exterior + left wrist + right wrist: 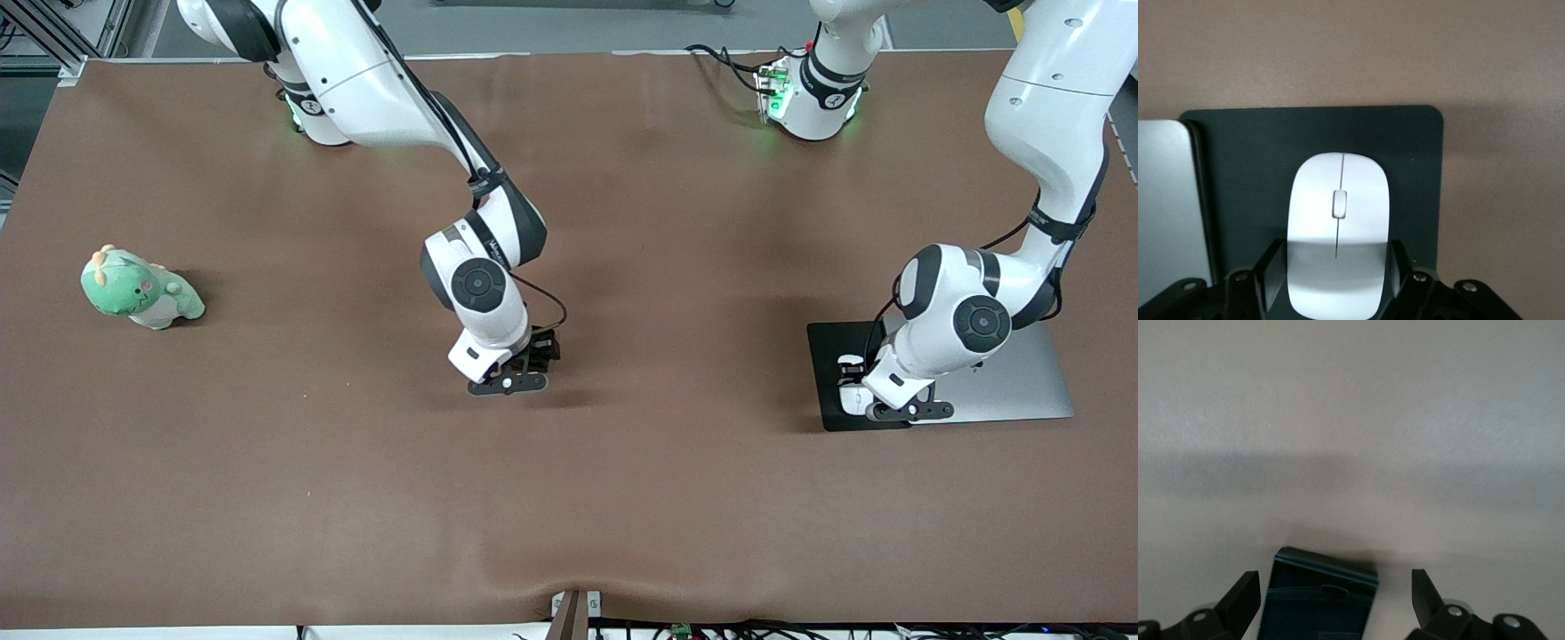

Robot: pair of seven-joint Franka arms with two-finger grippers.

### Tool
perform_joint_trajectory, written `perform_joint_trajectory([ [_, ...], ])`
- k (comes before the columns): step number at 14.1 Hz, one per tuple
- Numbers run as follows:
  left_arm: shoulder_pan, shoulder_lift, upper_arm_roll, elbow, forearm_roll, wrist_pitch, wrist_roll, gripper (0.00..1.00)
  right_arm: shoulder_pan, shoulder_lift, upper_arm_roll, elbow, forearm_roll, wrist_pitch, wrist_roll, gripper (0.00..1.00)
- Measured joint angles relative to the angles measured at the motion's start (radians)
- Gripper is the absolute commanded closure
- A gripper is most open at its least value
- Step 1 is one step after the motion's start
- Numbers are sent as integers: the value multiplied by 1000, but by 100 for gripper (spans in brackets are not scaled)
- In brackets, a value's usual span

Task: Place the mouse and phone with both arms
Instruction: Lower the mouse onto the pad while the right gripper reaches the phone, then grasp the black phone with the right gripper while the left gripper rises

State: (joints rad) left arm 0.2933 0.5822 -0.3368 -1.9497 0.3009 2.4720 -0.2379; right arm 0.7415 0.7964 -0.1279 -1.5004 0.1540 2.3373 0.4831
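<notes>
The left gripper [892,402] sits low on the black mat [827,373] at the left arm's end of the table, its fingers [1271,270] close against both sides of the mouse [1338,230], which lies flat on the mat beside a silver laptop [1022,382]; I cannot tell whether they clamp it. The right gripper [516,372] is down at the table's middle, fingers [1241,600] spread wide around the phone [1319,600] on the brown cloth [569,498]. A green plush toy [140,289] lies toward the right arm's end

White mouse [1338,227] on black mat [1258,160], between end effector [1337,273] fingers [1271,273]
</notes>
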Motion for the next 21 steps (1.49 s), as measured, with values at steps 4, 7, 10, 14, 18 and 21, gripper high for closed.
perform_joint_trajectory([
  [4, 0, -1, -1, -17, 0, 38, 1, 0, 30, 16, 10, -11, 6, 3, 17, 0],
  [7, 0, -21, -7, -13, 0, 40, 13, 0, 48, 16, 9, -15, 6, 12, 37, 0],
  [10, -2, -80, -19, -11, 0, 33, 75, 0, 51, 16, 8, -28, 8, 34, 49, 0],
  [14, -1, -198, -51, 7, 0, -77, 84, 0, 50, 16, 4, -40, 11, 46, 51, 0],
  [18, -1, -286, -91, 87, -30, -225, 84, 0, 49, 16, 3, -61, 12, 48, 52, 0],
  [21, -1, -316, -126, 187, -84, -357, 84, 0, 49, 16, 3, -66, 12, 64, 53, 64],
])
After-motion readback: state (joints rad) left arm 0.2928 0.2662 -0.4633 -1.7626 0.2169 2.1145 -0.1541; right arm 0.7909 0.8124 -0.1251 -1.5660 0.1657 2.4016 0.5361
